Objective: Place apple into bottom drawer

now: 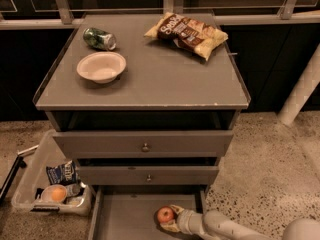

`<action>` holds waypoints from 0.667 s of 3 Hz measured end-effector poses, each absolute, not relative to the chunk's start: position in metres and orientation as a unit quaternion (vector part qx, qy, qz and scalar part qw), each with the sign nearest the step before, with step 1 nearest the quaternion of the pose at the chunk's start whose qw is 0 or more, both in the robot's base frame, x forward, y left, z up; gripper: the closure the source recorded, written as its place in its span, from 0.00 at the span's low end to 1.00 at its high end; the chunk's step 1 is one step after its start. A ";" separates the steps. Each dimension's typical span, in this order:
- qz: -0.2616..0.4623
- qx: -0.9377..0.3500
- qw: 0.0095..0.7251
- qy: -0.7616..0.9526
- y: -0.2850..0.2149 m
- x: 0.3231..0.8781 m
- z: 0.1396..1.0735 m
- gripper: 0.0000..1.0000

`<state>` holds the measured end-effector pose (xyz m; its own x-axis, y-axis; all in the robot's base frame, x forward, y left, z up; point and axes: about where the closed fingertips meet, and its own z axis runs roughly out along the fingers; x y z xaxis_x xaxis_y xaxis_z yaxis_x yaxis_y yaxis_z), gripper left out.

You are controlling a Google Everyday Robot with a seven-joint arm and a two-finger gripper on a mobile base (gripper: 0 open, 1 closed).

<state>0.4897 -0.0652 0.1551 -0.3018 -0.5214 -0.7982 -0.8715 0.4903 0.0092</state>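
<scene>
Low over the bottom drawer [127,215] floor, the gripper [168,218] clasps the apple [165,214].

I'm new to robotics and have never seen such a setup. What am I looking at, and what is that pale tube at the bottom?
There is one picture, taken from above, looking down at a grey cabinet. The pale tube is a robot's single arm; its gripper, a two-finger claw, is closed around a red apple in the open bottom drawer. On the cabinet top lie a white bowl, a green can on its side and a snack bag. A clear bin sits on the floor at left.
</scene>
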 end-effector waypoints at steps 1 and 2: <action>0.238 -0.449 0.385 0.771 -0.056 0.487 0.146 1.00; 0.238 -0.449 0.385 0.771 -0.056 0.487 0.146 0.81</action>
